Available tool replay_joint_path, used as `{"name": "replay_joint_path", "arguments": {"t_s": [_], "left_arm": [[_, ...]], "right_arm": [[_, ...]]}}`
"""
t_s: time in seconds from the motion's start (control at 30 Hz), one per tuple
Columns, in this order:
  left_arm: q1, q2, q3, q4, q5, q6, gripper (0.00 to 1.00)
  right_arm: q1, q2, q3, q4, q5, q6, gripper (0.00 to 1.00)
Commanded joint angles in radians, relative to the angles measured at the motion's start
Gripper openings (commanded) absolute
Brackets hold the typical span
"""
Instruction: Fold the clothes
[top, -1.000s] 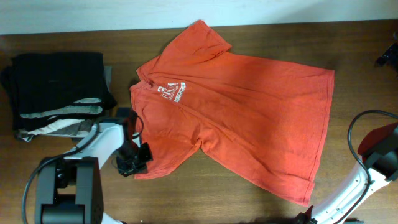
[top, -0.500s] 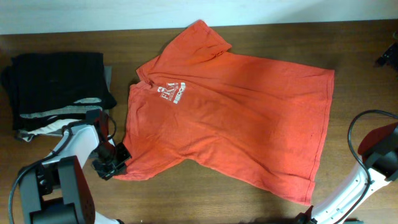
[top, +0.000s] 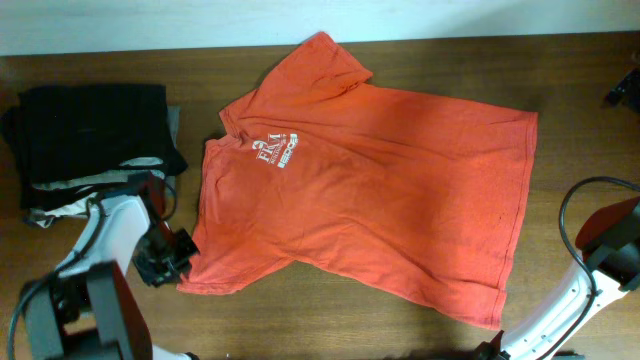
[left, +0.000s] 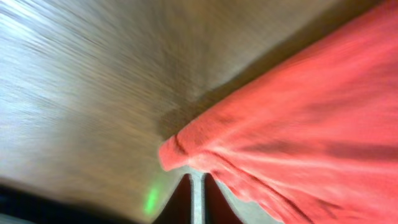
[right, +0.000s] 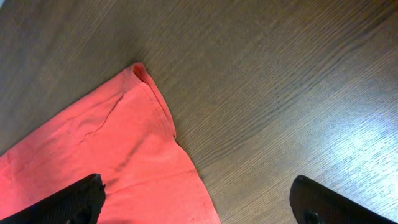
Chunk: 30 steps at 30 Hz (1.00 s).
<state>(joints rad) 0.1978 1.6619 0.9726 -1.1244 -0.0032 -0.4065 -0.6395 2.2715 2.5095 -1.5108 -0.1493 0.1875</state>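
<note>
The orange-red T-shirt (top: 380, 190) lies spread flat and logo-up across the middle of the desk (top: 330, 320), collar toward the left, hem toward the right, skewed to the desk's edges, with no fold in it yet. The left hand (top: 178, 256) sits at the hem of the near sleeve, its fingers close together. The blurred wrist view does not settle whether cloth is pinched between them, so I cannot tell if it grips. If a thread of sleeve is caught when that hand draws off, the sleeve would likely drag and bunch, spoiling the flat lay. The arm is also just beside the stack of dark folded garments (top: 90, 140), which a wide swing could nudge. The right hand (right: 202, 199) is wide open and holds nothing, hovering over a hem corner. Thin cloth flat on wood is hard to pick up, so it may scrape the desk or miss. Folding from this skewed lay risks a crooked crease.
</note>
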Motion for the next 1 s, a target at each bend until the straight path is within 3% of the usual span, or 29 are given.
{"name": "replay_joint_path", "arguments": {"t_s": [0.0, 0.17, 0.3, 0.73, 0.97], "left_arm": [[-0.008, -0.135, 0.098, -0.037, -0.065, 0.011, 0.14], [-0.025, -0.266, 0.104, -0.092, 0.029, 0.025, 0.18], [-0.060, -0.326, 0.104, -0.100, 0.151, 0.186, 0.18], [-0.288, -0.341, 0.104, 0.028, 0.183, 0.195, 0.23], [-0.308, -0.341, 0.104, 0.056, 0.183, 0.183, 0.29]], "right_arm": [[0.005, -0.007, 0.008, 0.000, -0.005, 0.004, 0.99], [0.005, -0.007, 0.008, 0.000, -0.005, 0.004, 0.99], [0.005, -0.007, 0.008, 0.000, -0.005, 0.004, 0.99], [0.005, -0.007, 0.008, 0.000, -0.005, 0.004, 0.99], [0.005, -0.007, 0.008, 0.000, -0.005, 0.004, 0.99]]}}
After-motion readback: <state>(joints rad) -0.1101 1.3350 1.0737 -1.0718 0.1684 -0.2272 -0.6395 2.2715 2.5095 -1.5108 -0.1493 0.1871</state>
